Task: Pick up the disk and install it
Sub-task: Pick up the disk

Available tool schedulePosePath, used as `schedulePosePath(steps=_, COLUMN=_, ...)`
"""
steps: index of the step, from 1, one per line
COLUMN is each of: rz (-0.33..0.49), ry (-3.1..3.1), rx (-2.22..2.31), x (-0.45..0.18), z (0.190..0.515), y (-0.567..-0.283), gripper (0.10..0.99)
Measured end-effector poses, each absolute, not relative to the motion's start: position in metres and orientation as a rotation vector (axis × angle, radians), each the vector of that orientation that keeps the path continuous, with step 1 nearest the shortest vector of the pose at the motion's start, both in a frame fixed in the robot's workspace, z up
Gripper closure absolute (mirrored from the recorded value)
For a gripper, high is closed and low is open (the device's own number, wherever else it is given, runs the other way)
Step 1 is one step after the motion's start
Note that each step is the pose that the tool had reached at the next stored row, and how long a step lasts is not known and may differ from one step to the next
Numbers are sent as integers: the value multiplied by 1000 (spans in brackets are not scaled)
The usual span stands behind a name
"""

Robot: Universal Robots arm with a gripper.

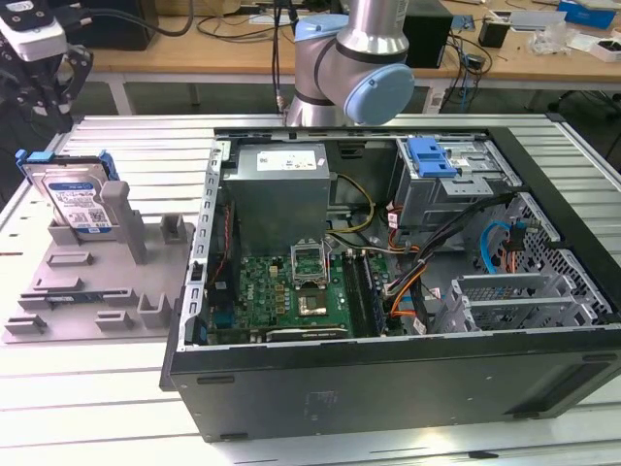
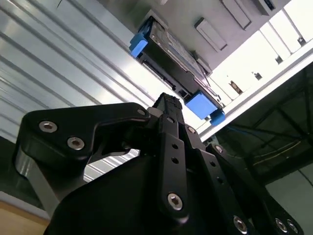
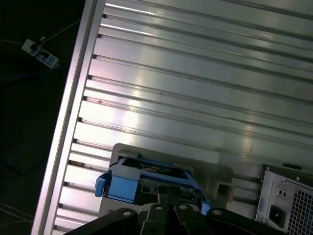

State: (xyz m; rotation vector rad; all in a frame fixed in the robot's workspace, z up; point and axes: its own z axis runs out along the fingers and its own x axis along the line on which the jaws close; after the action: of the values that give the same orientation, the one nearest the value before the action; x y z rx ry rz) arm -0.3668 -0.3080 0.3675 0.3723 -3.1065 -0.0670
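Right, I'm at the pick-up step: the gripper hangs just above the disk, which stands upright in its grey holder, not yet grasped. The claw is shut and empty. Gripping calls for squaring up over the thin top edge.

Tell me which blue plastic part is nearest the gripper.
The blue bracket framing the disk, upright in the grey holder below the gripper; the other blue piece sits inside the computer case.
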Motion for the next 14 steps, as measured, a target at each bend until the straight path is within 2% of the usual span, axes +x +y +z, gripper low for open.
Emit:
schedulePosePath(steps=2, rz=-66, ry=-3097, rx=438, x=-367, z=367, y=-308, gripper=973)
schedulePosePath(steps=6, rz=-65, ry=-3052, rx=662, x=-367, z=367, y=-308, gripper=725)
schedulePosePath(steps=9, rz=-63, ry=-3008, rx=826, x=-367, z=367, y=-308, gripper=714)
schedulePosePath(steps=11, rz=-63, ry=-2988, rx=890, x=-367, z=367, y=-308, gripper=588)
schedulePosePath(steps=14, rz=-61, ry=-2952, rx=998, x=-367, z=367, y=-308, gripper=588)
